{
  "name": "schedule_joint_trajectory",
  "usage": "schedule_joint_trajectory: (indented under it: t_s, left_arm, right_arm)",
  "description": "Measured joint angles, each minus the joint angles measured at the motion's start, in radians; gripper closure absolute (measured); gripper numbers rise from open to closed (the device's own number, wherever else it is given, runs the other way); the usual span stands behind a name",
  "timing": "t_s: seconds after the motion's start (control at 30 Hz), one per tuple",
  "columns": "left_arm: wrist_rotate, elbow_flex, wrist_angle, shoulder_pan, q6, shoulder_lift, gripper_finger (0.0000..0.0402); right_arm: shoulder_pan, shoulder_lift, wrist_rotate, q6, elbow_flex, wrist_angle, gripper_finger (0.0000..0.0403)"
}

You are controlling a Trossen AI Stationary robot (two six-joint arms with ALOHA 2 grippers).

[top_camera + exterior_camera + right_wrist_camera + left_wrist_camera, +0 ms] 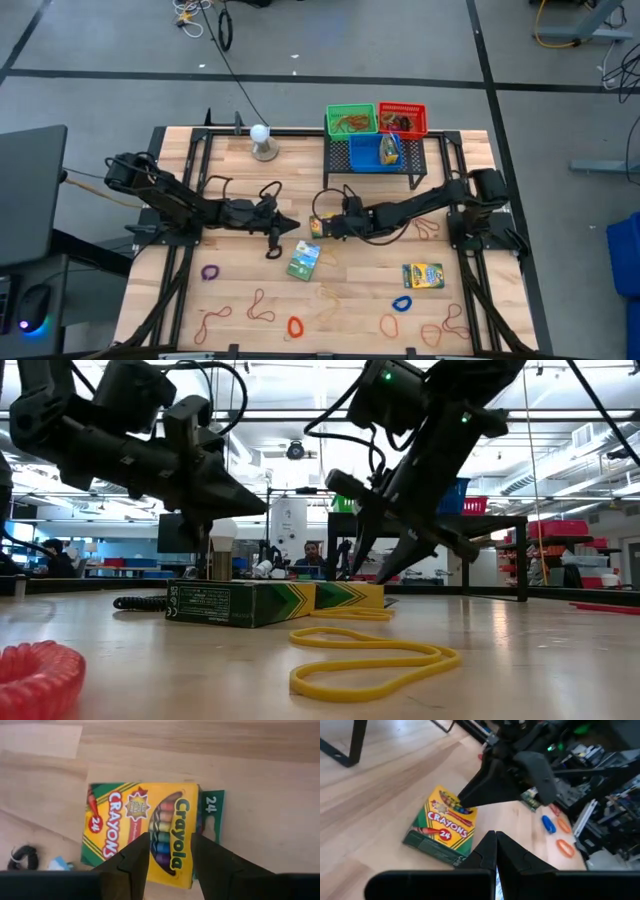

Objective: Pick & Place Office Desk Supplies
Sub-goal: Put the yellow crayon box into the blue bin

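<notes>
A yellow-and-green crayon box (150, 830) lies flat on the table's middle (315, 228), printed face up. My right gripper (171, 851) hangs open right over it, reaching in from the table's right (324, 226) and slanting down (375, 574). My left gripper (290, 225) is shut, holds nothing and hovers just left of that box (495, 847), well above the table (262, 510). A second crayon box (303, 261) lies flat nearer the front edge, and a third (422, 275) lies at the right. My right gripper stands open over the crayon box's printed top face (167, 827), its fingers slanting down from the table's right. Whether the fingertips (137, 857) touch the box, I cannot tell. The box lies flat on the table.
A black mesh rack (385, 160) with green, red and blue bins stands at the back, and a white ball on a stand (262, 140) is left of it. Rubber bands and coloured loops (402, 302) are scattered along the near part, with a yellow band (370, 660) in front of the crayon boxes at the middle.
</notes>
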State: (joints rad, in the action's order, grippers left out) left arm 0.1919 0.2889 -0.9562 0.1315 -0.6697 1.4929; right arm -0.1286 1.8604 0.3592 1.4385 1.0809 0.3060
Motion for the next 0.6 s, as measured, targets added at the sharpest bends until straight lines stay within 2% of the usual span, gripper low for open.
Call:
schedule_joint_trajectory:
  t_s: [0.23, 0.37, 0.6]
  left_arm:
    - [0.015, -0.009, -0.031, -0.001, -0.026, -0.006, 0.0395]
    - [-0.027, -0.008, -0.038, 0.001, -0.037, -0.011, 0.0394]
    - [-0.06, -0.008, -0.033, 0.002, -0.026, -0.011, 0.0393]
  right_arm:
    - [0.004, 0.024, 0.003, -0.021, 0.002, -0.031, 0.0282]
    - [0.004, 0.023, 0.017, -0.015, 0.001, -0.024, 0.0296]
    - [0.004, 0.018, 0.019, -0.013, 0.0, -0.018, 0.0259]
